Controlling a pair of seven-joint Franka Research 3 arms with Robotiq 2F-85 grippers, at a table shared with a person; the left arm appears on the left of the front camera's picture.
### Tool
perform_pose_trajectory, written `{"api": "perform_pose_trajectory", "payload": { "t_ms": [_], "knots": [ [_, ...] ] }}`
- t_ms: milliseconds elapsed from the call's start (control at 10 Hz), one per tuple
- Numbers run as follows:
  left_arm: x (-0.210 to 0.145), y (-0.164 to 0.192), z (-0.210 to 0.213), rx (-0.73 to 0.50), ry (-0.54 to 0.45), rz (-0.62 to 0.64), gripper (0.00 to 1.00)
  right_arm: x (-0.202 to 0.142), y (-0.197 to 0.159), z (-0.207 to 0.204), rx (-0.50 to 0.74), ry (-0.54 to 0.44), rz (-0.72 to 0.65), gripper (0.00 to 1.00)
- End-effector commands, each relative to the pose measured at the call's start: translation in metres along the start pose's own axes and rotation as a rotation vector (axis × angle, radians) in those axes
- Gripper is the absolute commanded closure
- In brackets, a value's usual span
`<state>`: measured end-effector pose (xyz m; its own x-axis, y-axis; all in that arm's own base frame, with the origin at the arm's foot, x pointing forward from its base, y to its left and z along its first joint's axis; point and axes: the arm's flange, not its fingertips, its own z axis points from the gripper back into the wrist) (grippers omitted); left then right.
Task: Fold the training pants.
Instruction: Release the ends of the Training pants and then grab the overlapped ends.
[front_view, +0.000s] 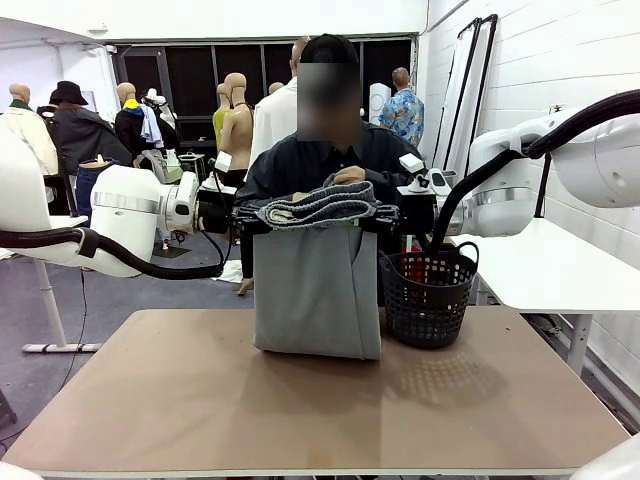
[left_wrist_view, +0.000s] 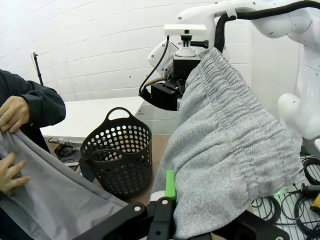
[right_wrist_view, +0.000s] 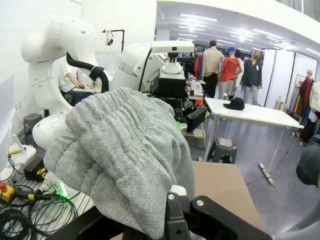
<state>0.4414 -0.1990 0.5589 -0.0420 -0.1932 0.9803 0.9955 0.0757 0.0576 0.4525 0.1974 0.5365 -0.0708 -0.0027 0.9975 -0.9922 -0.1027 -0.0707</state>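
Table (front_view: 150, 400) touches the hanging training pants (front_view: 317, 290); basket (front_view: 430, 295) stands beside.

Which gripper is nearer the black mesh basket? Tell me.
Right. The right gripper grips the training pants nearer the basket; the left gripper grips them farther off, across the waistband.

**Training pants (front_view: 317, 290) hung up, grey**

I see light grey jersey, lifted by the waist end. Gathered elastic waistband (front_view: 320, 205) bunched and draped across the top (ribbing plain to see); the rest hangs straight as a flat panel, lower edge touching the table (front_view: 200, 400).
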Motion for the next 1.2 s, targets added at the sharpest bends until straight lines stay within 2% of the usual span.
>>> {"api": "perform_pose_trajectory", "payload": {
  "t_ms": [0, 1100],
  "knots": [
    [0.0017, -0.0031, 0.0022, 0.012, -0.022, 0.001, 1.00, 0.0022, 0.0016, -0.0007, 0.006, -0.006, 0.010, 1.00],
    [0.0017, -0.0031, 0.0022, 0.012, -0.022, 0.001, 1.00, 0.0022, 0.0016, -0.0007, 0.006, -0.006, 0.010, 1.00]
  ]
}}
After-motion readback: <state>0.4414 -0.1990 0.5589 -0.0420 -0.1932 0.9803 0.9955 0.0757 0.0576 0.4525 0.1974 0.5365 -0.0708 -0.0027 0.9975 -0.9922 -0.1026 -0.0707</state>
